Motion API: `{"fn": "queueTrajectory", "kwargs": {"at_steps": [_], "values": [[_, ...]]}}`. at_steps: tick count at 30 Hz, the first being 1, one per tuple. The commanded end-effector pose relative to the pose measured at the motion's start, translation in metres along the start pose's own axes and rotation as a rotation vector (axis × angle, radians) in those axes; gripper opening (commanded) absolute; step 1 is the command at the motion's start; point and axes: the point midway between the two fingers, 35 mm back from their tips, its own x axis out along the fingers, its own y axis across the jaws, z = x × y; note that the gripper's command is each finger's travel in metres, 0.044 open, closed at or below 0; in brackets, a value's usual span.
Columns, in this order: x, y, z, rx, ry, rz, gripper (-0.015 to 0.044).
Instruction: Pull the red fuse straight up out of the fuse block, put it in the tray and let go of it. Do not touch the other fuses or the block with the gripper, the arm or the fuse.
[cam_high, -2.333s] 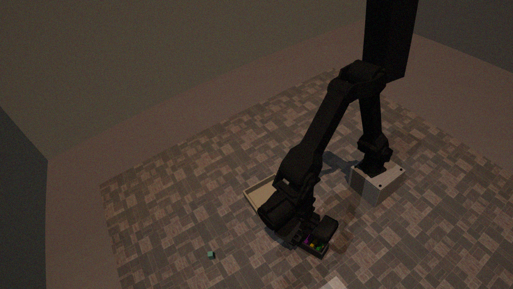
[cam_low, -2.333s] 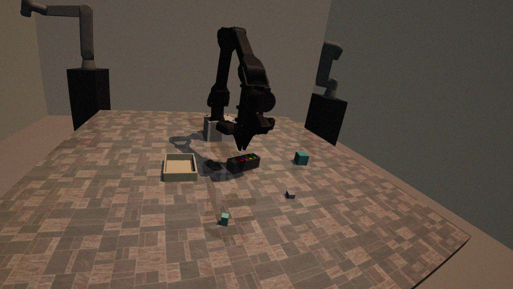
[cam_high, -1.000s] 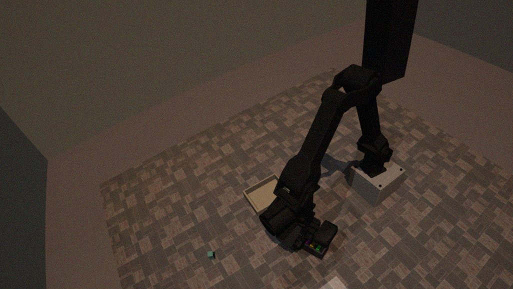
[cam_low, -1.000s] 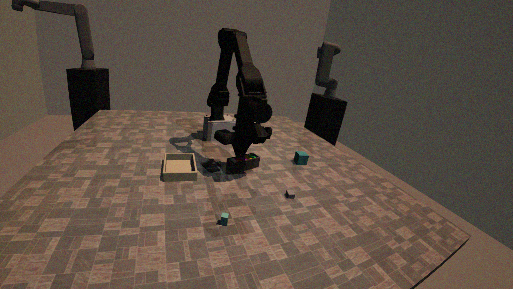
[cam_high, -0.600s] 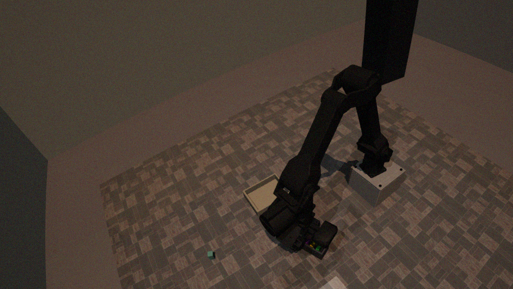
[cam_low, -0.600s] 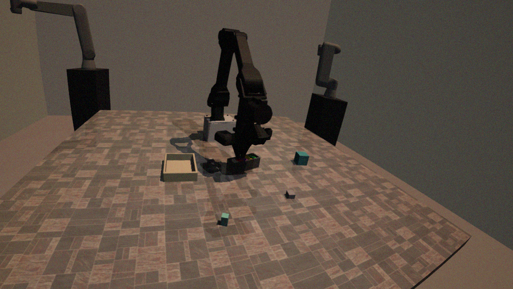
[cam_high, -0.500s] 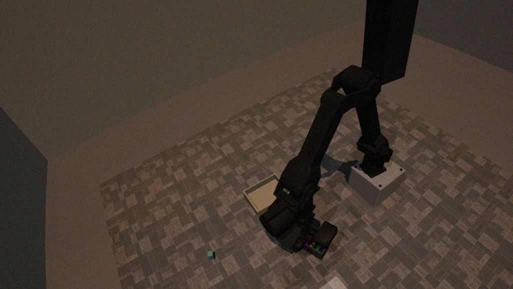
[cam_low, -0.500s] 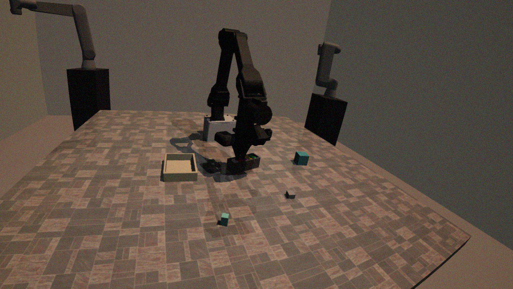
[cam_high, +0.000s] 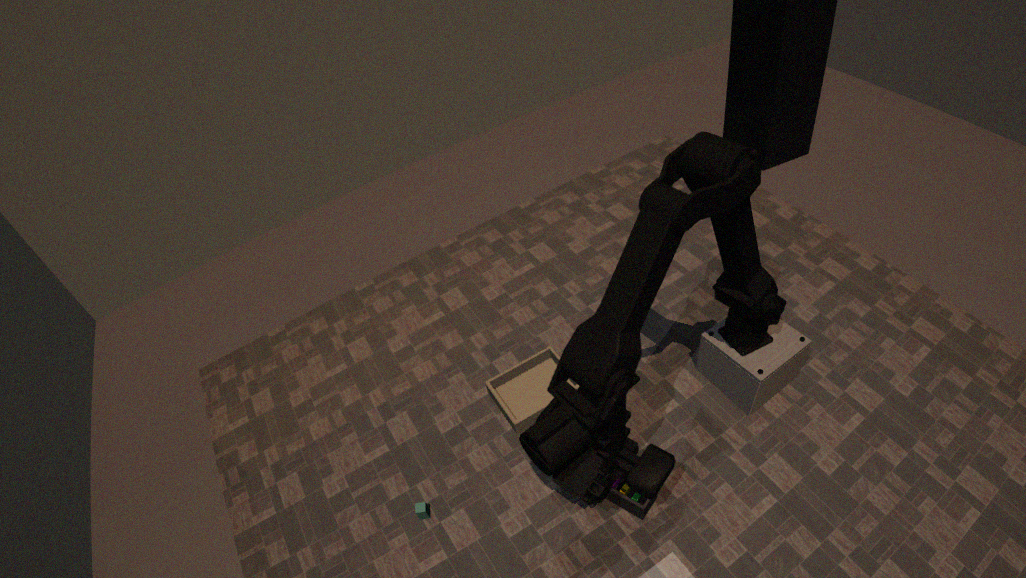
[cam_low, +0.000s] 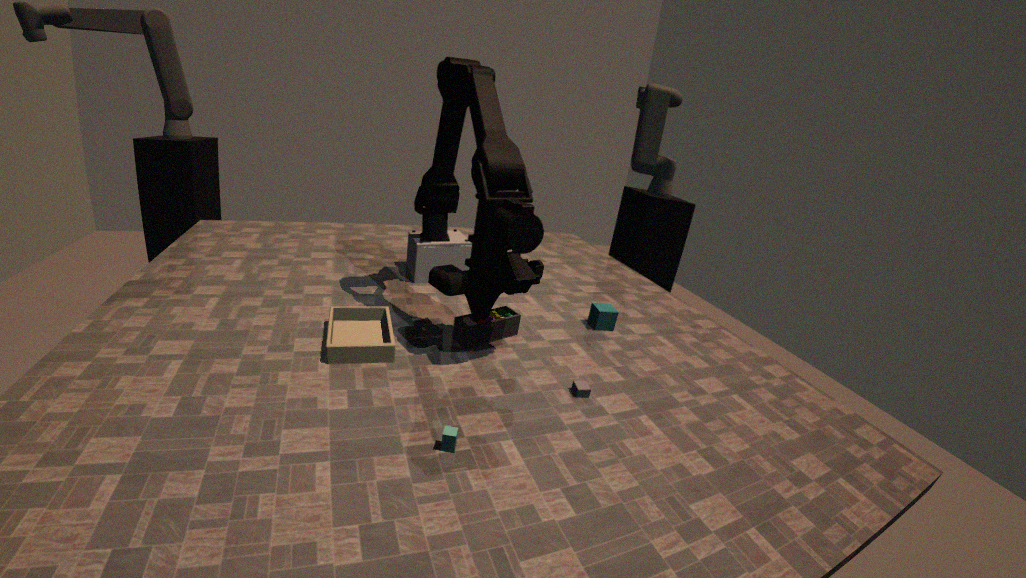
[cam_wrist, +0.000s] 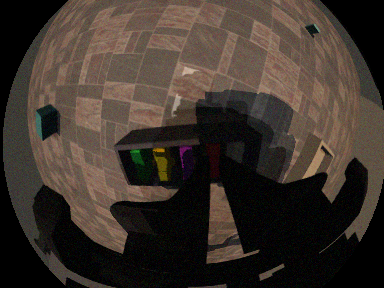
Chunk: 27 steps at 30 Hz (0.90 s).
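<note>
The arm (cam_low: 495, 165) bends down over the block (cam_low: 502, 327), and the tool (cam_low: 483, 310) points straight down into its near-left end. In the wrist view the two fingers reach forward as dark shapes on either side of the red fuse (cam_wrist: 212, 160). The tool (cam_wrist: 216, 155) is clamped narrowly on that fuse, though the contact itself is too dark to make out. The fuse sits in its slot in the block (cam_wrist: 150, 143), second from the right end of the row as seen from this side. Beside it stand a purple fuse (cam_wrist: 187, 163), a yellow fuse (cam_wrist: 160, 162) and a green fuse (cam_wrist: 138, 164). Anything in the block to the right of the red fuse is lost behind the right finger.

From the top, the wrist and the tool (cam_high: 599, 484) cover most of the block (cam_high: 639, 506). Only its far end shows there, with specks of yellow, green and magenta; the red fuse is hidden. From the exterior view the fuses are a small blur of colour at the finger ends, and red cannot be picked out.

The tray (cam_low: 358, 351) lies on the tabletop (cam_low: 215, 466) just to the left of the block, apart from it. In the top view the forearm cuts off the right part of the tray (cam_high: 502, 391), and in the wrist view only a pale sliver of it (cam_wrist: 324, 155) shows at the right edge.
</note>
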Motion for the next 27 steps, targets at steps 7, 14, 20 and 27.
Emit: {"fn": "queueTrajectory", "kwargs": {"at_steps": [7,14,20,27], "values": [[-0.001,0.000,0.000,0.000,0.000,0.000,0.0000],[-0.004,0.000,0.000,0.000,-0.001,0.000,0.0000],[-0.007,0.000,0.001,-0.001,-0.001,0.001,0.0000],[-0.011,0.000,0.001,-0.001,-0.001,0.001,0.0000]]}}
